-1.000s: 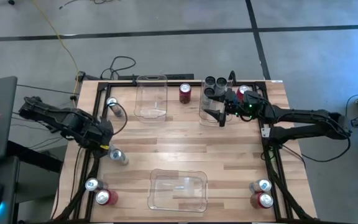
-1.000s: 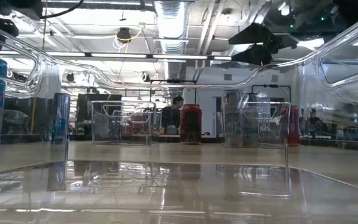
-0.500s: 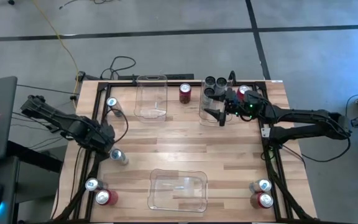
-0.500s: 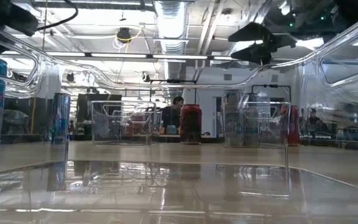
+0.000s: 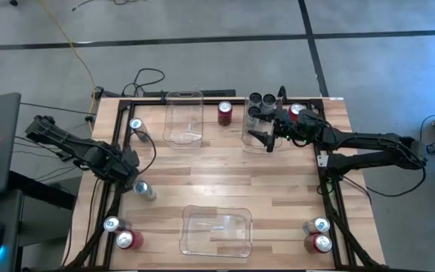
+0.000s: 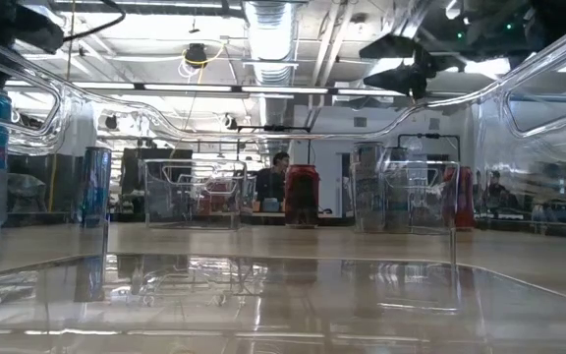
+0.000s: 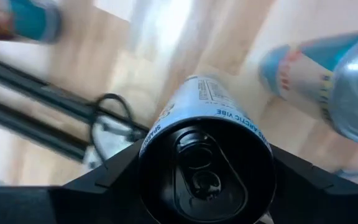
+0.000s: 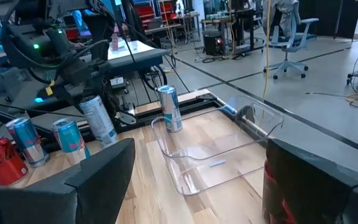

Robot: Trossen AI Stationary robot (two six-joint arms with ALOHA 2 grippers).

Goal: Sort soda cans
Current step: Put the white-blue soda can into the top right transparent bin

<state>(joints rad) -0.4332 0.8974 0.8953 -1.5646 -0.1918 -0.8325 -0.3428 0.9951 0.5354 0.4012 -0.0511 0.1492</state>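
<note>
Soda cans drive this: the left tool [image 5: 132, 178] at the worktop's [image 5: 225, 189] left edge grips a tilted silver-white can [image 7: 207, 162] for sorting, while the right tool [image 5: 266, 140] hangs spread wide, unloaded, over the far bin [image 5: 257, 128] holding grey cans [image 5: 260, 104].

Bright ceiling lights [image 6: 268, 22] glare across the glossy tabletop [image 6: 283, 285]; the left wrist view is smeared with blur.
</note>
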